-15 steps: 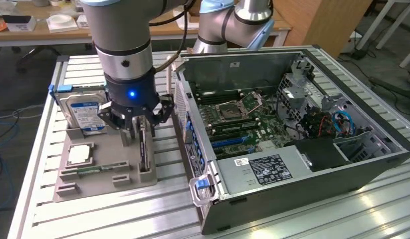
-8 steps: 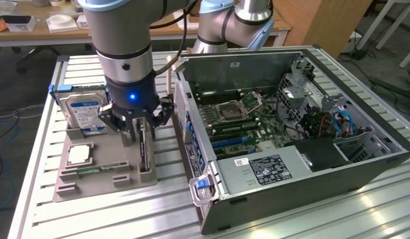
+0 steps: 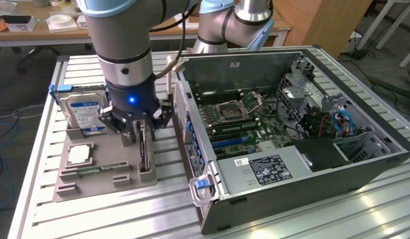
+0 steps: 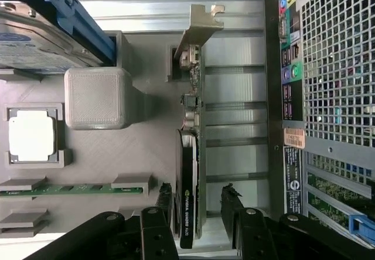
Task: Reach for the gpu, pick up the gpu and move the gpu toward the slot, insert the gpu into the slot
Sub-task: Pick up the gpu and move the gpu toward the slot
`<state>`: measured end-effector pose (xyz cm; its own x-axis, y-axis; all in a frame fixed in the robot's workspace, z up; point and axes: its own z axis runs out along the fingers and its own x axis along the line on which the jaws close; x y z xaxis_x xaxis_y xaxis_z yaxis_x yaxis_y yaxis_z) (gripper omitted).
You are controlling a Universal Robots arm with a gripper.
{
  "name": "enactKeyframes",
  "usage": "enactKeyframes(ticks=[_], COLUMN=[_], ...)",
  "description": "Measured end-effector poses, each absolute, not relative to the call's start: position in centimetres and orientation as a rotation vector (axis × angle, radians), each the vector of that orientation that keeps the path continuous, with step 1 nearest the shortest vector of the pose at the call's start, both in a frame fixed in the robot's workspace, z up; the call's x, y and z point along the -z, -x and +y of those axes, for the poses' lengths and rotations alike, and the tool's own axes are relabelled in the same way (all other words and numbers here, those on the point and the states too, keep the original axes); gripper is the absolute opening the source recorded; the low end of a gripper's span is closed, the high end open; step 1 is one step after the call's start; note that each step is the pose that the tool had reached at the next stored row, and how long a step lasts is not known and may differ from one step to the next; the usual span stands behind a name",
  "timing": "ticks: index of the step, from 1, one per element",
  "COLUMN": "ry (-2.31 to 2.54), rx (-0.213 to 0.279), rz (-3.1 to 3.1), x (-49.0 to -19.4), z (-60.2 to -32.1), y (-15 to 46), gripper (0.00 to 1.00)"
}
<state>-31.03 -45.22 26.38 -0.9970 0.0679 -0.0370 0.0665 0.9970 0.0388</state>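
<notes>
- Took the grey printed fixture tray point(image 3: 105, 149) as the landmark. A silver hard drive with a blue label point(image 3: 85, 112) stood at its far corner, on the exterior view's left, well apart from the work.
- A square silver processor chip point(image 3: 80, 154) and a small green memory stick point(image 3: 92, 171) lay in pockets of the tray, untouched.
- The gpu point(image 4: 188, 154), a thin dark card with a metal bracket at one end, stood on edge in a groove along the tray's case-side edge.
- The gripper point(image 4: 197, 191) hung over that groove with jaws spread wide. Its black fingers point(image 4: 166, 198) sat astride the card, and nothing was pinched.
- Judgement: the reach looked nearly done. The card sat nearer one finger, so centre it before closing. Grip the card body, not the bracket, and lift it straight out without tilting.
- An open black computer case point(image 3: 311, 194) lay just beside the tray on the exterior view's right. This left little room for sway.
</notes>
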Motion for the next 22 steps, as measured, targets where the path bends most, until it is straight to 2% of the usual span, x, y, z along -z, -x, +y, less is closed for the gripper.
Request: enactKeyframes(ticks=[22], ry=[-0.114], rx=[-0.062], rz=[3.101], x=[-23.7], z=[-45.2], y=[31.1], gripper=[0.47])
